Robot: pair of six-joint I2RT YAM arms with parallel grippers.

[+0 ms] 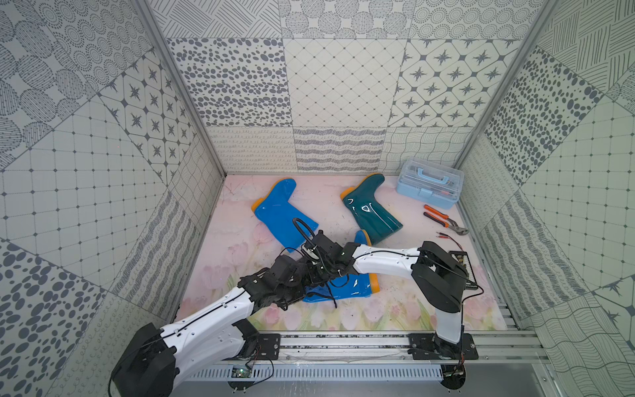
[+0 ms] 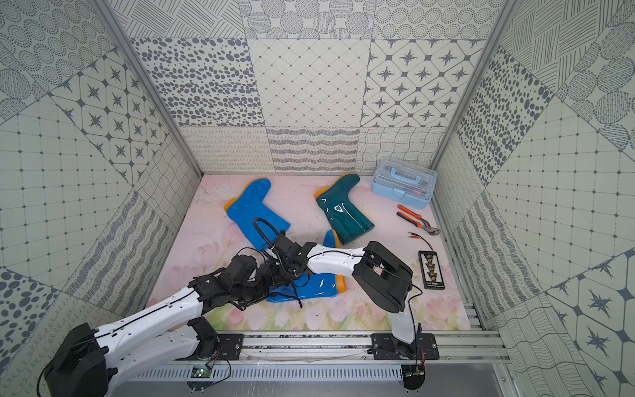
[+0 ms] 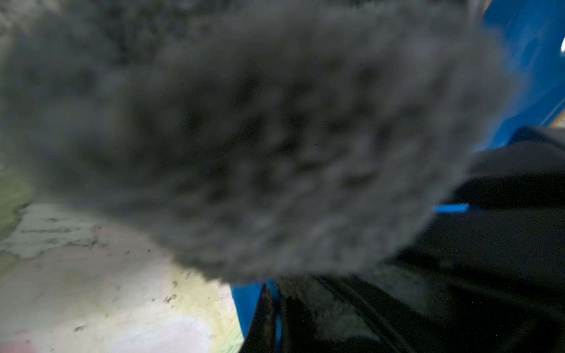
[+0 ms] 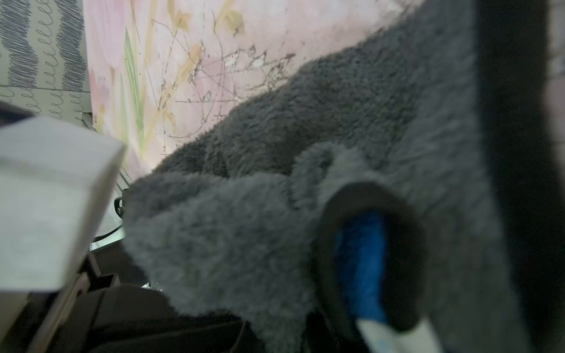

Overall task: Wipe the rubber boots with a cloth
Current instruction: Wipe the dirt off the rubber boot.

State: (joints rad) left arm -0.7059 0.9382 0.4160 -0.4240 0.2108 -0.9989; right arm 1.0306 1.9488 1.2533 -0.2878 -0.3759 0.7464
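Near the front edge of the table, both arms meet over a glossy bright blue rubber boot with an orange sole [image 1: 350,285], which lies on its side. Between them is the fluffy dark grey microfibre cloth [image 4: 244,229]. It fills both wrist views and sits over the boot's shaft end.

The left gripper [image 1: 304,280] is fully closed, and the pile bunched against its camera suggests it has the cloth pinched. The right gripper [image 1: 318,263] is all but closed, with a fold wrapped round one finger, so it seems to hold the cloth too.

The cloth looks light, limp and easy to bunch, so it is best taken by a thick fold rather than by its trim. The boot looks hollow, light and slick, and will probably skid under a stroke. The ridged sole or the shaft rim would be the surest place to steady it.

The table's scuffed pink tulip-print surface [image 1: 395,309] offers little friction.

Toward the middle lie black-and-orange pliers [image 1: 443,218] at the right edge. Further back are a second blue boot [image 1: 278,213] and a dark teal boot [image 1: 371,209], both untouched. A pale blue clear-lidded toolbox [image 1: 429,182] sits in the far right corner.

Grey-patterned tile walls close in three sides.
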